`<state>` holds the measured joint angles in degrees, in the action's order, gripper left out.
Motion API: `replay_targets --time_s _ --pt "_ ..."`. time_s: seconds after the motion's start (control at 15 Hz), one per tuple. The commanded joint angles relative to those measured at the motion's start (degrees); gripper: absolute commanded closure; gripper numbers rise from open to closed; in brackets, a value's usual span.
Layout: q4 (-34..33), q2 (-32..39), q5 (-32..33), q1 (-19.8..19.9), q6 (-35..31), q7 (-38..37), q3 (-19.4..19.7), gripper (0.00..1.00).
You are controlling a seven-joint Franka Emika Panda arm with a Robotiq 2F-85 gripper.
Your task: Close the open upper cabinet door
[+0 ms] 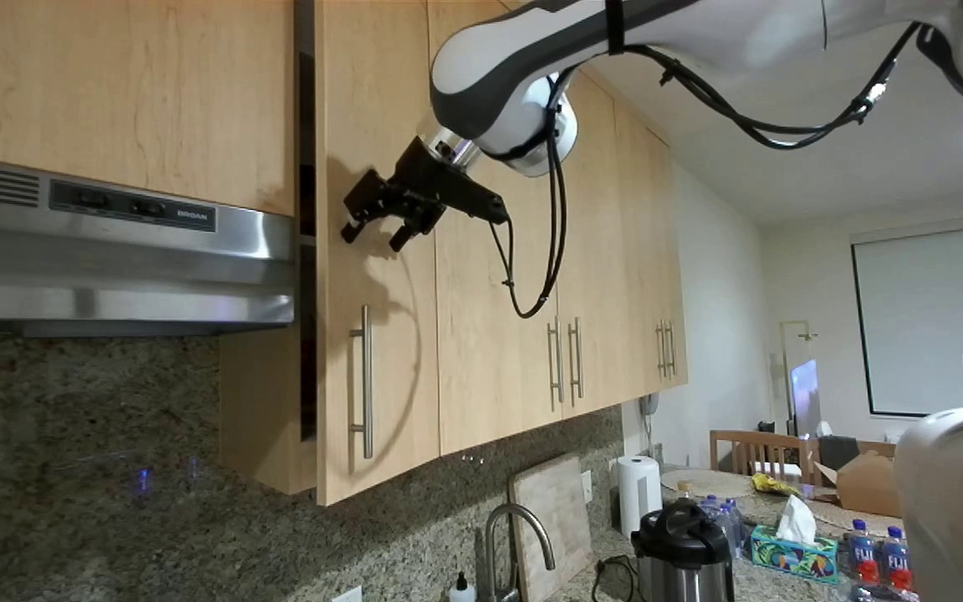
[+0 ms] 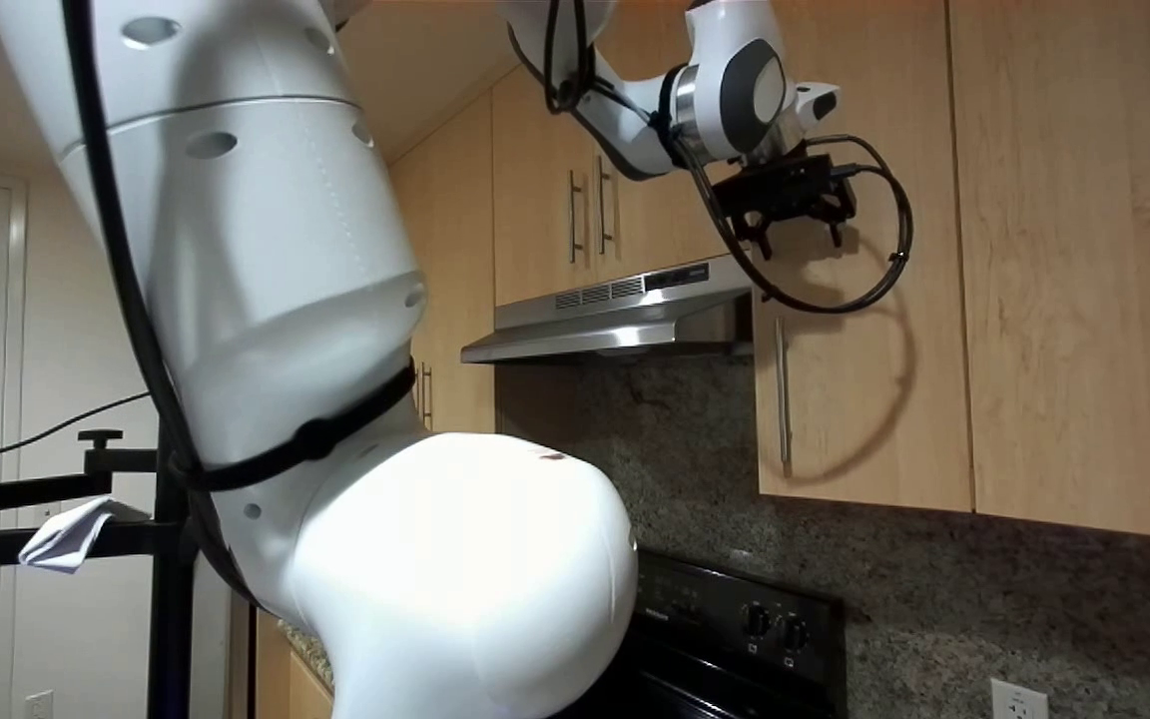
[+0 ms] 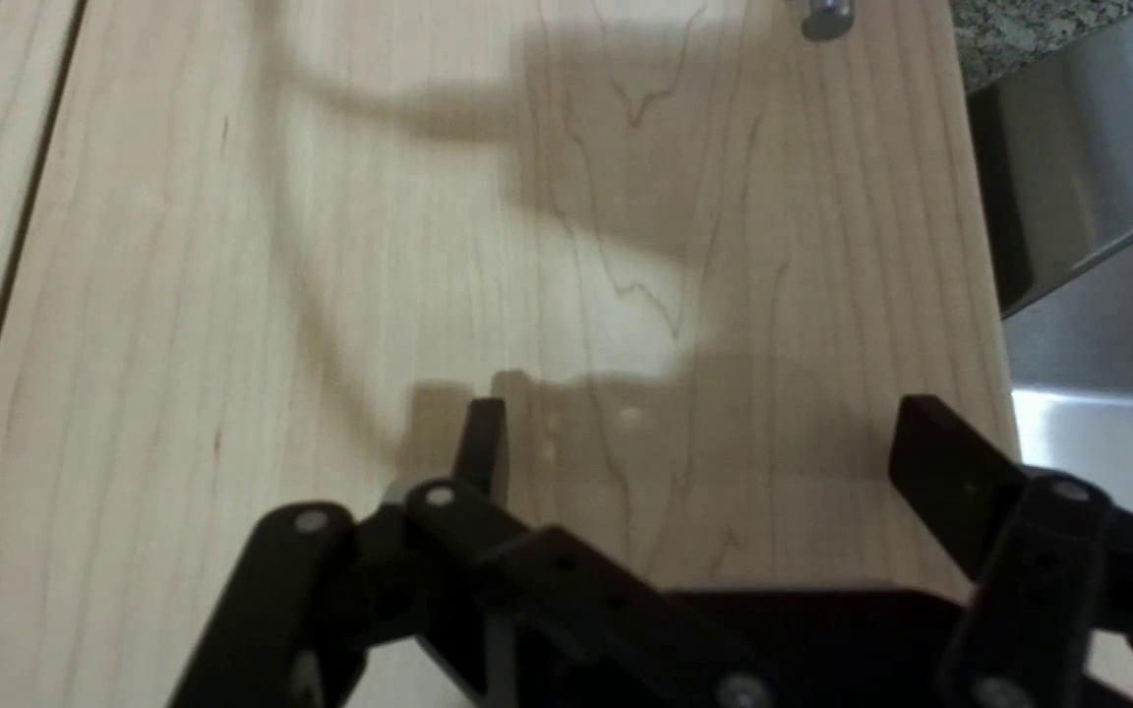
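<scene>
The upper cabinet door (image 1: 398,359) is a tall light maple slab with a vertical metal bar handle (image 1: 366,381) near its lower edge. It stands slightly ajar, with a dark gap along its edge beside the range hood. It also shows in an exterior view (image 2: 864,399) and fills most of the wrist view (image 3: 576,275). Its inner face and hinges are hidden. My black gripper (image 1: 374,237) is open and empty in front of the door's outer face, above the handle; it also shows in an exterior view (image 2: 801,242) and the wrist view (image 3: 709,433). I cannot tell whether the fingertips touch the door.
A steel range hood (image 1: 231,280) juts out beside the door's gap edge. Matching shut doors (image 1: 490,334) adjoin its other side. Below are a faucet (image 1: 542,535), a board (image 1: 561,518), an urn (image 1: 682,543) and a black stove (image 2: 735,629). Cables (image 1: 557,217) hang by the wrist.
</scene>
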<state>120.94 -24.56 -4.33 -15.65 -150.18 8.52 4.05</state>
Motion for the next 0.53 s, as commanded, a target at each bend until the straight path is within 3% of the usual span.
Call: replay_targets --time_s 0.0,0.47 --pt "-2.09 2.02 -2.59 0.37 1.43 3.59 -0.55 0.0" --pt "-3.05 3.85 -2.69 0.72 2.11 3.73 -1.08 0.0"
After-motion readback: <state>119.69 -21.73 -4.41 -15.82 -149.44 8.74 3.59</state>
